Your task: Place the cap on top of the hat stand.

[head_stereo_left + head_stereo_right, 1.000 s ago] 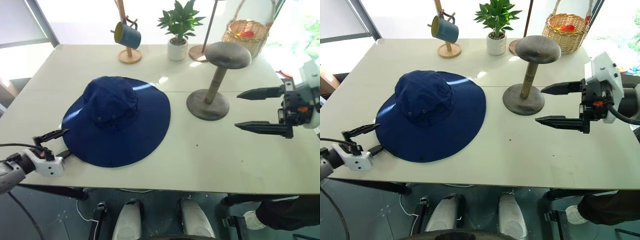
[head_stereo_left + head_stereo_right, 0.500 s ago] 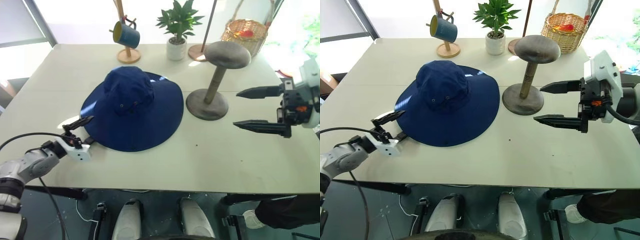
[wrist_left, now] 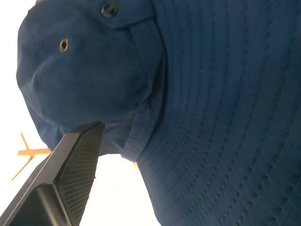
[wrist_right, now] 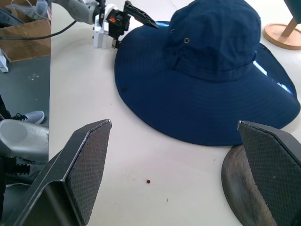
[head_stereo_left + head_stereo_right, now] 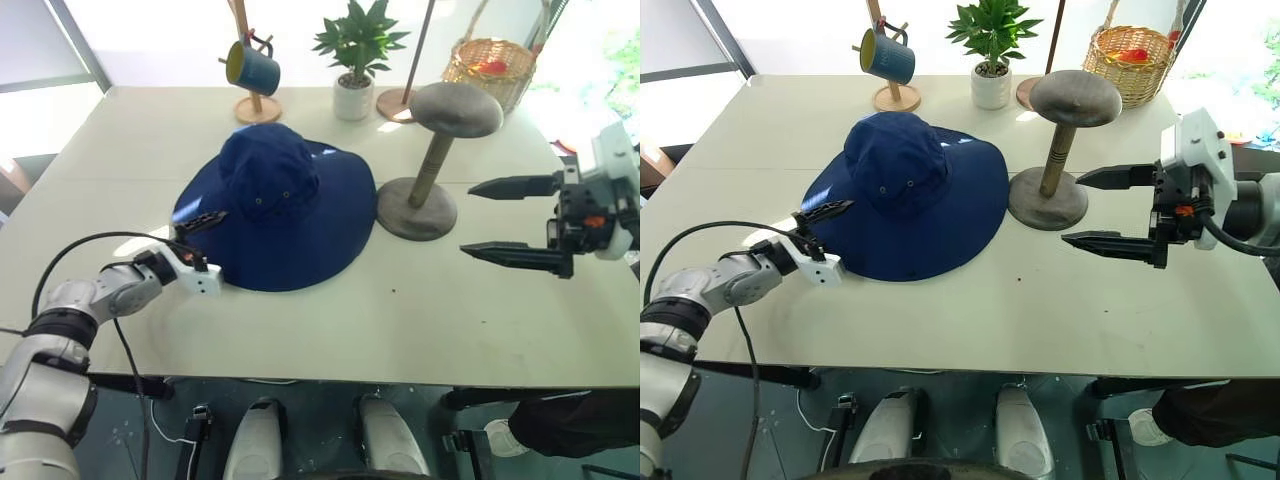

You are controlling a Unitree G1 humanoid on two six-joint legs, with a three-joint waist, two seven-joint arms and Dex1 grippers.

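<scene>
While the cap (image 5: pixel 283 207) lies flat on the pale tabletop (image 5: pixel 420 320), its brim edge at 3 o'clock sits just beside the round base of the hat stand (image 5: pixel 432 160), perhaps touching it. Broad bare tabletop stays open toward 6 o'clock and out to the near corner at 4 o'clock, and a clear strip runs at 9 o'clock of the cap. Along the far edge at 12 o'clock stand a wooden mug tree (image 5: pixel 253 68) with a blue mug, a potted plant (image 5: pixel 358 55) and a wicker basket (image 5: pixel 492 66).

Compared with a second ago, the cap has slid toward the stand, closing the gap that lay between brim and base. The left gripper (image 5: pixel 198 245) has travelled in with it from the near left corner; its fingers are spread, one above the brim's 8 o'clock edge and one below. The right gripper (image 5: pixel 512 220) hangs at 3 o'clock of the stand, fingers spread wide and holding nothing, unmoved.

Soft navy fabric with rows of stitching forms the wide floppy brim; small metal eyelets dot the rumpled crown. A thin post carries the stand's grey-brown domed oval top.
</scene>
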